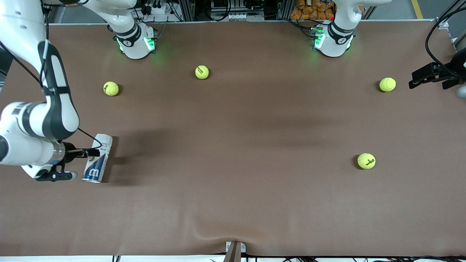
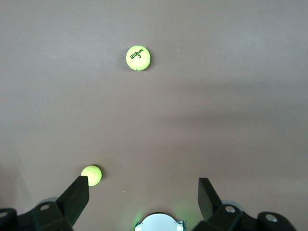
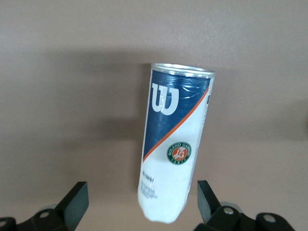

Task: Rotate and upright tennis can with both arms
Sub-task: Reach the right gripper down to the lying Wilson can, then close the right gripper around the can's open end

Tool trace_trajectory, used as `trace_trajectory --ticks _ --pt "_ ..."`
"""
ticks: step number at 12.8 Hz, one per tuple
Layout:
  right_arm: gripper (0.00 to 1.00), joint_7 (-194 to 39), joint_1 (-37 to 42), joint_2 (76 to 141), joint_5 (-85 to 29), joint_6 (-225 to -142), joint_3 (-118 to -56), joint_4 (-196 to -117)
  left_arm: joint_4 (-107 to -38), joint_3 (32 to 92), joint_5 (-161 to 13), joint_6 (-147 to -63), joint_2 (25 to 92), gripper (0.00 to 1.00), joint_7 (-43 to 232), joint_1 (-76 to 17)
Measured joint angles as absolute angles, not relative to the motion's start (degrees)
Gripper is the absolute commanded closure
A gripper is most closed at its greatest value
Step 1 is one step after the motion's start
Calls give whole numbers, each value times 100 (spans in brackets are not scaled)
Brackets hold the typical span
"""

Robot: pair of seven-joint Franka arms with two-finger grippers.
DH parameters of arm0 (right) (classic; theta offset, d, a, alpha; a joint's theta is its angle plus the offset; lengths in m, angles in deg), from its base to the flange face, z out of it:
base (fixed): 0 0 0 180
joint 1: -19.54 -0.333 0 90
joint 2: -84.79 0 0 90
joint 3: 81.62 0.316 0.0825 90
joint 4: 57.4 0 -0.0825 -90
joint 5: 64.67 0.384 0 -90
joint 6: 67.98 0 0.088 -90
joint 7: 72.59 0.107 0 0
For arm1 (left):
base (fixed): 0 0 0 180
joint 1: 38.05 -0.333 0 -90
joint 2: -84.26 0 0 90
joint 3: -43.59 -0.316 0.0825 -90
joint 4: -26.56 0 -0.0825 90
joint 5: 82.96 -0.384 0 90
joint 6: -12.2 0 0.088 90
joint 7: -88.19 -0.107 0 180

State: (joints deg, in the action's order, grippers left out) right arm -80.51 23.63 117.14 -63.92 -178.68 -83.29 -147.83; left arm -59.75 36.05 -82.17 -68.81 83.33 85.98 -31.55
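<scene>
The tennis can (image 1: 97, 157) lies on its side on the brown table near the right arm's end. Its label is white and dark blue with a white W, and the blue end with the silvery rim points toward the front camera. My right gripper (image 1: 86, 164) is right beside it. In the right wrist view the can (image 3: 175, 144) reaches in between the open fingers of the right gripper (image 3: 142, 185) with its white end, with a gap on each side. My left gripper (image 1: 413, 80) waits in the air over the left arm's end of the table, open and empty (image 2: 143, 182).
Several yellow-green tennis balls lie loose: one (image 1: 111, 88) and another (image 1: 202, 72) toward the robot bases, one (image 1: 387, 84) close to the left gripper, one (image 1: 366, 161) nearer the front camera. The left wrist view shows two balls (image 2: 138, 57) (image 2: 91, 175).
</scene>
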Motion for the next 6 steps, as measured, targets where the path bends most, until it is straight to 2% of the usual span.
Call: trace_trajectory --ticks 6 --pt "0 -8349 2494 12380 -6446 -18205 -8342 -14778 -5976 3606 -8218 -6895 8311 0 8598 -3166"
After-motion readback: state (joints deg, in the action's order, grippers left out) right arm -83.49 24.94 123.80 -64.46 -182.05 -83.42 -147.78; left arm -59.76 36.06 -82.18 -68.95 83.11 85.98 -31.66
